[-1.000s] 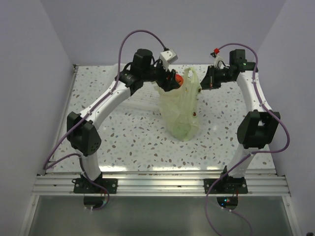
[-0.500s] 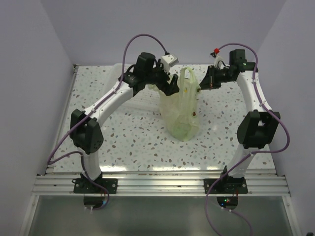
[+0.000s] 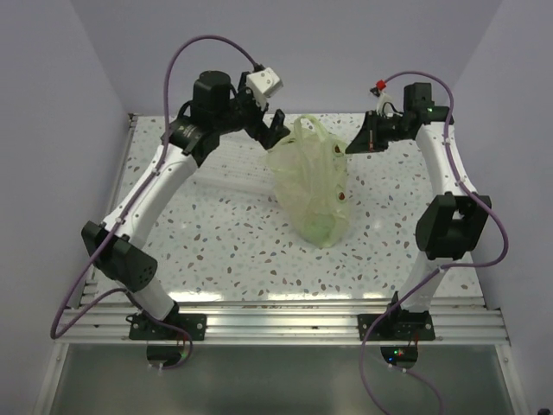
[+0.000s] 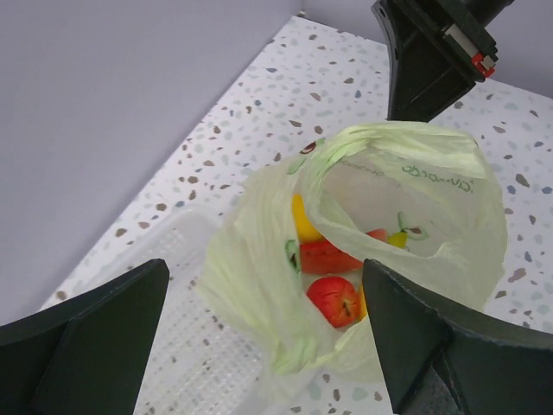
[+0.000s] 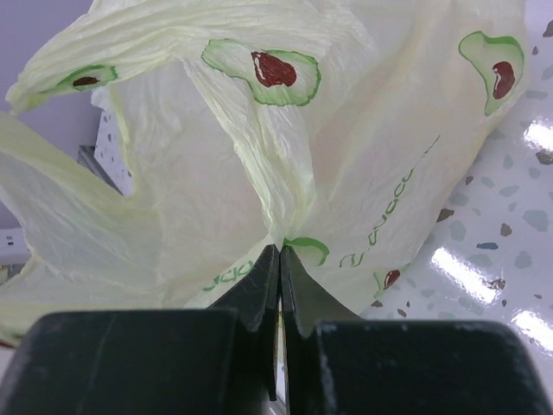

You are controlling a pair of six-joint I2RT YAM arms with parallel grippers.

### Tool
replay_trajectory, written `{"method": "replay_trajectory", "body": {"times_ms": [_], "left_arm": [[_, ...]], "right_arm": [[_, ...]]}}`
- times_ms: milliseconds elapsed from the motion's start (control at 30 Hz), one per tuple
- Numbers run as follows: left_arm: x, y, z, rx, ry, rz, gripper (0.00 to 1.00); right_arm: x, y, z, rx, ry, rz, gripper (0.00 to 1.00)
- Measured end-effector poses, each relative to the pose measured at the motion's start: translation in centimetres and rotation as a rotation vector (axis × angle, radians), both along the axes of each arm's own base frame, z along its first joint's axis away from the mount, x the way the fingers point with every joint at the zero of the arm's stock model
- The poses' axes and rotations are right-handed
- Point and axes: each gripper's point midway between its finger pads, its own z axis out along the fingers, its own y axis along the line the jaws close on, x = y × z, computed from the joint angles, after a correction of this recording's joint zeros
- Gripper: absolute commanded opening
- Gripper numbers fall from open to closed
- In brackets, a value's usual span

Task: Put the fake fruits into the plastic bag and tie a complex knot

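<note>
1. Bag [image 3: 313,190]: stands upright near the middle of the bench [image 3: 216,246]; mouth open upward; thin pale green film printed with avocado motifs.
2. Fruits [image 4: 333,277]: lie at the bottom of the bag, seen through its mouth in the left wrist view; a red round piece, a red-orange piece and yellow pieces can be told apart; whether a green apple is among them cannot be told; none shows loose on the bench in the overhead view.
3. Left tool [image 3: 270,128]: jaws spread wide, holding nothing; hovers above and to the left of the bag mouth, apart from the film.
4. Right tool [image 5: 279,252]: jaws closed on a fold of film at the bag's upper right edge; this pinch appears to hold that side of the mouth up.
5. Basket [image 4: 194,367]: clear-white mesh, on the bench just beside the bag.
6. Progress, as judged: filling looks complete or nearly so; knot not begun; handles untwisted, mouth agape.
7. Remainder, as judged: gather both handles; cross and twist them; tie; the left tool would likely need to take the free handle opposite the right tool's pinch.
</note>
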Motion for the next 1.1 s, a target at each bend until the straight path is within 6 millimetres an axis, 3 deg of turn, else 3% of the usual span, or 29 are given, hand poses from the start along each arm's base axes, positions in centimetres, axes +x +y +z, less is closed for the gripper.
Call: {"method": "replay_trajectory", "body": {"times_ms": [67, 133, 267, 433, 767, 900, 933, 1000, 1033, 1100], "left_arm": [[-0.1, 2.2, 1.6, 0.015, -0.051, 0.034, 1.0], [-0.2, 4.1, 2.0, 0.041, -0.083, 0.052, 1.0], [-0.8, 6.3, -1.3, 0.151, -0.074, 0.02, 1.0], [-2.4, 5.9, -6.7, 0.257, -0.028, -0.123, 1.0], [-4.0, 2.7, -6.2, 0.275, -0.181, -0.313, 0.88], [-4.1, 1.6, -6.7, 0.293, -0.222, -0.349, 0.68], [-4.0, 1.3, -6.8, 0.298, -0.23, -0.356, 0.55], [-3.7, 1.1, -7.3, 0.308, -0.236, -0.362, 0.39], [-3.5, 1.1, -7.6, 0.315, -0.239, -0.362, 0.23], [-3.1, 1.1, -8.2, 0.327, -0.233, -0.36, 0.09]], "right_arm": [[0.4, 0.0, 0.3, -0.001, -0.013, -0.001, 0.0], [0.9, 0.0, 0.4, -0.002, -0.025, -0.002, 0.0], [1.6, -0.1, 0.5, -0.002, -0.036, -0.004, 0.0], [1.8, -0.1, 0.2, -0.003, -0.029, -0.005, 0.0], [2.0, -0.4, -0.3, -0.028, -0.028, -0.018, 0.0], [2.1, -0.5, -0.4, -0.035, -0.029, -0.022, 0.0], [2.2, -0.6, -0.4, -0.039, -0.03, -0.024, 0.0], [2.2, -0.6, -0.4, -0.043, -0.032, -0.024, 0.0], [2.2, -0.6, -0.4, -0.044, -0.033, -0.024, 0.0], [2.2, -0.7, -0.4, -0.047, -0.035, -0.023, 0.0]]}}
